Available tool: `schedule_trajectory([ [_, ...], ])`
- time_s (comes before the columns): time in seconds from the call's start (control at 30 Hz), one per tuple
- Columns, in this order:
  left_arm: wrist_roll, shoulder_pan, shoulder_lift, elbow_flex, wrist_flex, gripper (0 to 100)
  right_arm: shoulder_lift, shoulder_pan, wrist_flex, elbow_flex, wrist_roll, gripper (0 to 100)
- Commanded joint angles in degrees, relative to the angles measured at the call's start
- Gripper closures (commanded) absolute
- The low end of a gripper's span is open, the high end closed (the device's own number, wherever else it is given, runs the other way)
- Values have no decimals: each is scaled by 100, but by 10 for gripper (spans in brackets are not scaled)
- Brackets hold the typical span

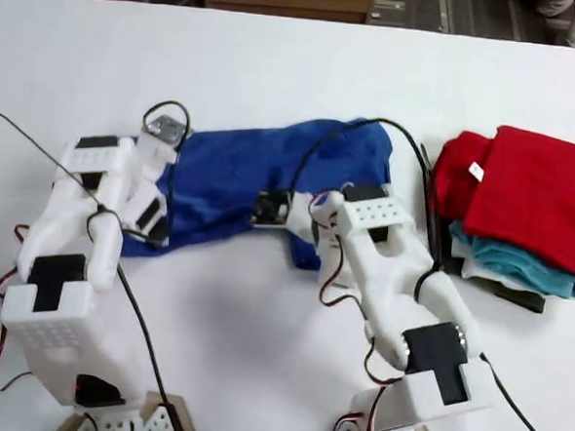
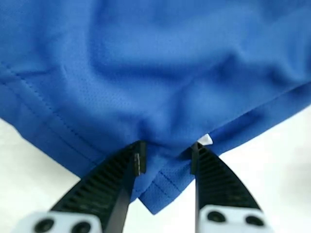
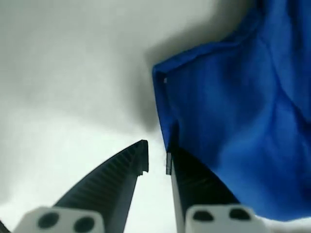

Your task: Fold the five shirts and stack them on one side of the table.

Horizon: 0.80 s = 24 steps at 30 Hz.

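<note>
Left gripper (image 2: 166, 158) first: its jaws are standing moderately apart and straddling the hem of the blue shirt (image 2: 155, 73). A corner of the cloth is hanging down between the two black fingers (image 2: 114, 182), and the fabric is bunching just beyond the tips. From overhead, that arm is sitting over the shirt's left end, at its near edge.

Over to the right gripper (image 3: 156, 158): its jaws are showing just a narrow gap, with bare table (image 3: 73, 73) visible between them. One finger (image 3: 194, 184) is lying right against the folded edge of the blue shirt (image 3: 233, 121), and the other is sitting out over the table. Overhead, this arm is poised at the shirt's near edge, towards its right end.

The blue shirt (image 1: 241, 178) itself is lying crumpled across the middle of the white table (image 1: 277, 68), stretching between the two arms.

Well to the right, the stack (image 1: 521, 230) is resting on the table. A red shirt (image 1: 538, 192) is lying on top, a teal shirt (image 1: 519, 267) is poking out beneath it, and some white fabric is showing under that.
</note>
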Motion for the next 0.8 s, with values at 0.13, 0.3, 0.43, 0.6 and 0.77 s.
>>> schedule_trajectory([
  [0.13, 53, 53, 70, -48, -255, 828, 374, 4, -119, -97, -70, 890],
  [0.3, 53, 53, 70, -48, -255, 828, 374, -119, 479, -475, -220, 768],
  [0.43, 53, 53, 70, -48, -255, 828, 207, -286, 1393, -774, 35, 795],
  [0.6, 53, 53, 70, -48, -255, 828, -804, -189, 1455, -818, 53, 796],
  [0.77, 53, 53, 70, -48, -255, 828, -1024, -189, 1420, -800, 35, 796],
])
